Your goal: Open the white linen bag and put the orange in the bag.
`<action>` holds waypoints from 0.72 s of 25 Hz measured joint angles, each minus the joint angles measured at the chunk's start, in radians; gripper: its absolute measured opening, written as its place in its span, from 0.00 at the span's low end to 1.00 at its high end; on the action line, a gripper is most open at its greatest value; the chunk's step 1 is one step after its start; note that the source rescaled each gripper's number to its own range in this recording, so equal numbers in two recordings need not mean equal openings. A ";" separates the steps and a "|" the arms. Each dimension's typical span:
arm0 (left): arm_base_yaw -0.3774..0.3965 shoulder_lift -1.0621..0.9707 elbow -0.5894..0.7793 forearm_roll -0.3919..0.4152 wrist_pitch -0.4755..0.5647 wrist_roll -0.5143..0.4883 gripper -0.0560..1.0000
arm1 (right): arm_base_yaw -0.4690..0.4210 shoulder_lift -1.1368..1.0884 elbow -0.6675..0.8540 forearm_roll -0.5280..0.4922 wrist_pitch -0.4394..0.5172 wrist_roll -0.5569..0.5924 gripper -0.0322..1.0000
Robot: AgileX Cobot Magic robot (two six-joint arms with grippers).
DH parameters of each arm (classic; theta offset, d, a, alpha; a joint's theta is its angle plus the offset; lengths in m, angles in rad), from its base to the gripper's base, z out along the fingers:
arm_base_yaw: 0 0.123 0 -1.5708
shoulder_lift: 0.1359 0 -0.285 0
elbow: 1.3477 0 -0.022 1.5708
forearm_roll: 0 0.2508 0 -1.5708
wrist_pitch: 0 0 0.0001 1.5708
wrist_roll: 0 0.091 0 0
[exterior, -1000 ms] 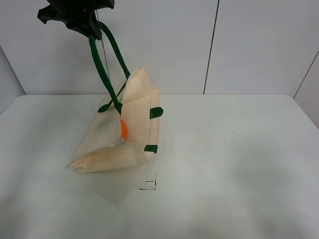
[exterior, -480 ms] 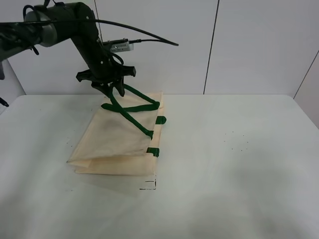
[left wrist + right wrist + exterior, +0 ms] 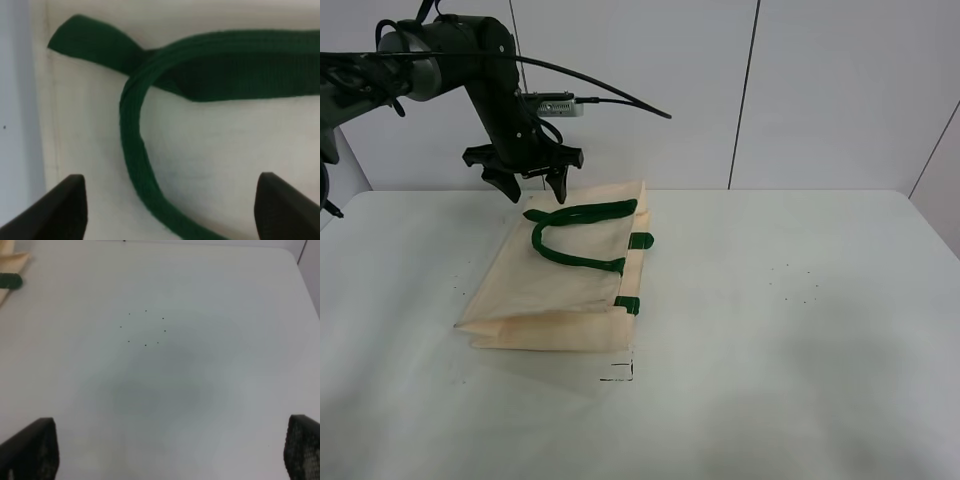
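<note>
The white linen bag (image 3: 565, 275) lies flat toward the table's (image 3: 800, 330) far-left corner; soft, limp cloth, best lifted by its green handles (image 3: 575, 235). Left gripper (image 3: 525, 185) hovers splayed, empty. The orange is unseen.

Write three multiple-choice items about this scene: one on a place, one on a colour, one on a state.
1. Where is the left arm's gripper?
A. above the far end of the bag
B. at the near table edge
C. inside the bag

2. What colour are the bag's handles?
A. red
B. dark green
C. black

3. How does the bag lie?
A. hanging in the air
B. standing upright
C. flat on the table

Answers:
1 A, the high view shows it there.
2 B, both views show green straps.
3 C, handles rest loose on the cloth, jaws open.
</note>
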 joint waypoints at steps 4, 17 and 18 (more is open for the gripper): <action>0.005 0.000 0.000 0.017 0.017 0.000 0.85 | 0.000 0.000 0.000 0.000 0.000 0.000 1.00; 0.212 0.001 0.000 0.032 0.036 0.024 0.85 | 0.000 0.000 0.000 0.000 0.000 0.000 1.00; 0.216 -0.005 0.000 0.032 0.036 0.024 0.85 | 0.000 0.000 0.000 0.000 0.000 0.000 1.00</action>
